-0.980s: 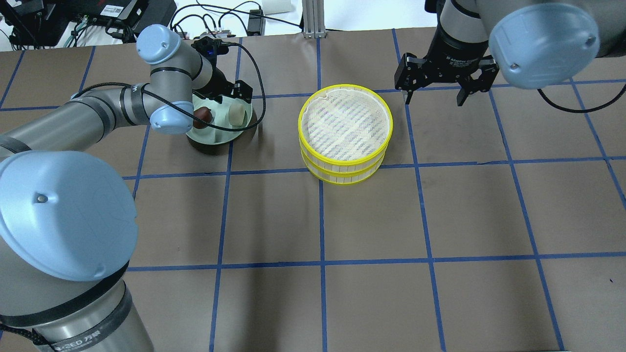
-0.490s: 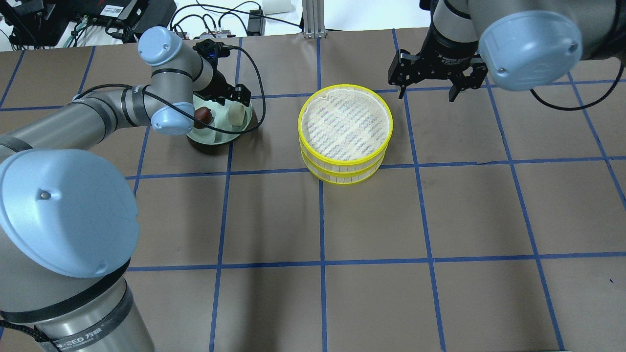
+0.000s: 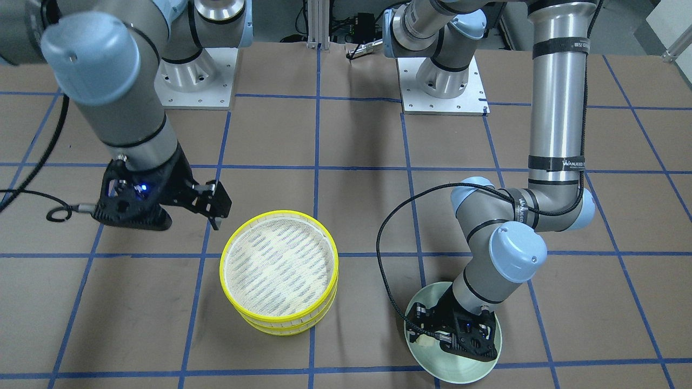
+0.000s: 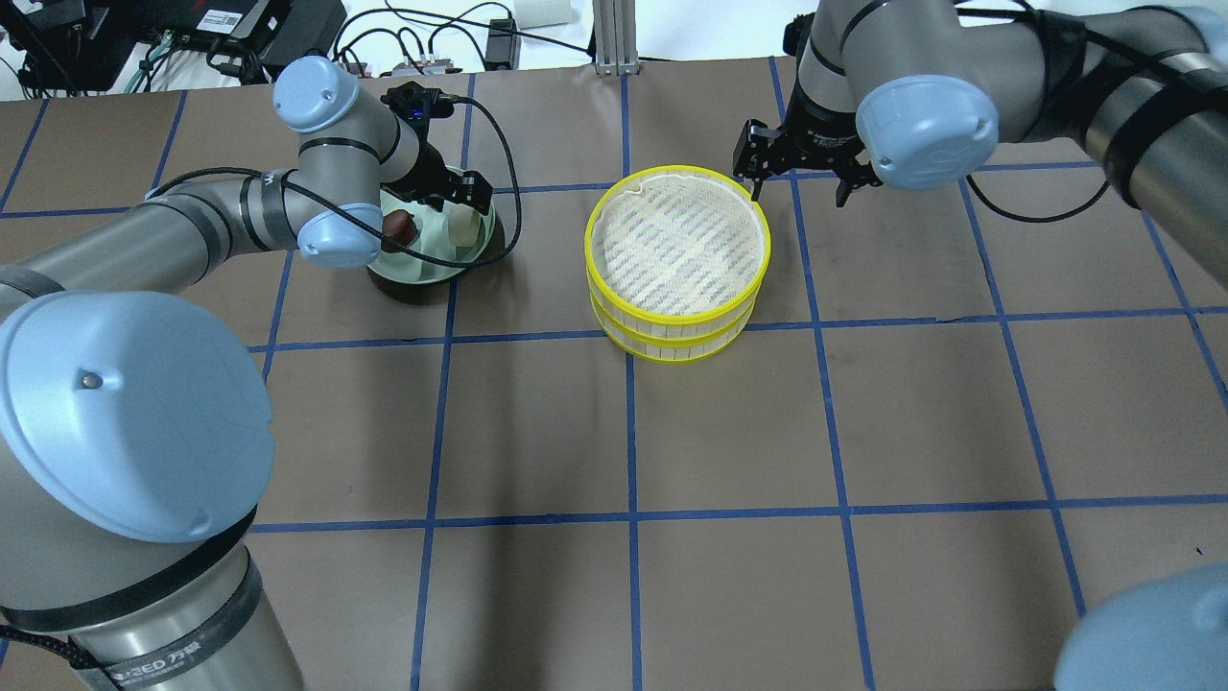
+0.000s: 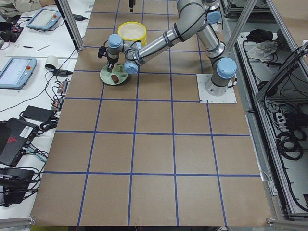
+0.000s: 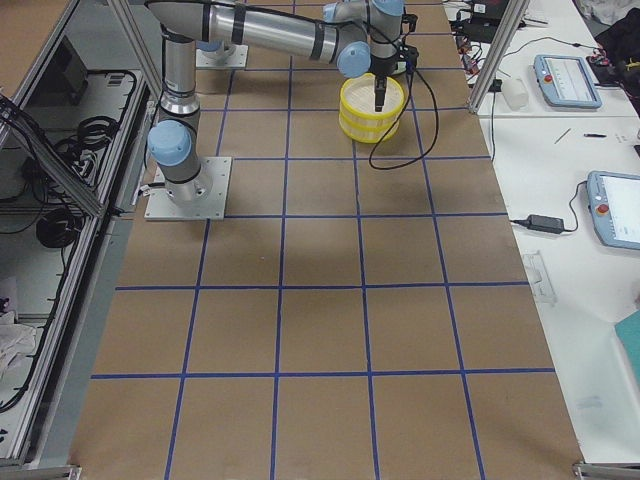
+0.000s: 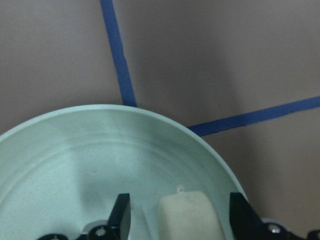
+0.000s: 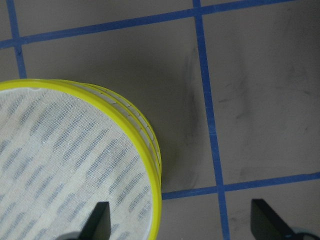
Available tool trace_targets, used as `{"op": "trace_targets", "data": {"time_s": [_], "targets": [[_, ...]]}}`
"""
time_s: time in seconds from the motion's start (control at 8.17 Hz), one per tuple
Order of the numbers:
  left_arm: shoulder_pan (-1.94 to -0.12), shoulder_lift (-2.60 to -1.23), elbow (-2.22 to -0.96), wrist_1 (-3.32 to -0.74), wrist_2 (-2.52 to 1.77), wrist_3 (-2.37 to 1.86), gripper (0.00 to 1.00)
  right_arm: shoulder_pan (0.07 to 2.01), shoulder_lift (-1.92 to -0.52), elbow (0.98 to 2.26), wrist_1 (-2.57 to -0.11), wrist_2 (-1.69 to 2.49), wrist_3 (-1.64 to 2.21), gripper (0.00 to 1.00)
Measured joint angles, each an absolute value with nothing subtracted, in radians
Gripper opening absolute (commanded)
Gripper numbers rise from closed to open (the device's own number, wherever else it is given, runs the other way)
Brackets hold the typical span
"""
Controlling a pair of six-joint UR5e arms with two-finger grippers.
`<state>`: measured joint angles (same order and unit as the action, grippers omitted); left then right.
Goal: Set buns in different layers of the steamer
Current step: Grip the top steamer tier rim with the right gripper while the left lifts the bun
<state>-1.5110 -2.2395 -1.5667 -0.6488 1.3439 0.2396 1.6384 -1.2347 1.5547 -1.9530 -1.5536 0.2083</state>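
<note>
- We find the left gripper [image 7: 181,214] spread wide and holding nothing, low over the pale green plate [image 7: 75,150].
- The cream bun [image 4: 464,227] sits between its fingers, apparently touching neither. In the wrist view its long axis runs 12 to 6, across the closing line.
- The brown bun [image 4: 397,227] lies at its 9 o'clock, seen from overhead.
- The right gripper [image 8: 181,220] is open and empty, and is still well above and off to the side of the top steamer tray [image 4: 672,316]. That tray is stacked on the lower tray [image 4: 676,351].
- We judge that the left arm is the nearer one and that closing comes next.
</note>
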Motion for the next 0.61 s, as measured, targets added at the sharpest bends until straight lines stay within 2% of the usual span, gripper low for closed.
{"op": "trace_targets", "data": {"time_s": [0.12, 0.24, 0.49, 0.61], "targets": [[-1.511, -2.239, -1.567, -0.655, 1.345, 0.241, 0.02, 1.640, -1.206, 1.557, -1.977, -1.535, 0.222, 0.90], [-1.511, -2.238, -1.566, -0.659, 1.345, 0.245, 0.00, 1.641, -1.183, 1.559, -2.006, -1.502, 0.236, 0.90], [-1.511, -2.229, -1.564, -0.680, 1.349, 0.251, 0.00, 1.641, -1.156, 1.566, -2.032, -1.464, 0.254, 0.58], [-1.511, -2.220, -1.563, -0.693, 1.363, 0.251, 0.00, 1.641, -1.147, 1.575, -2.034, -1.459, 0.257, 0.48]]}}
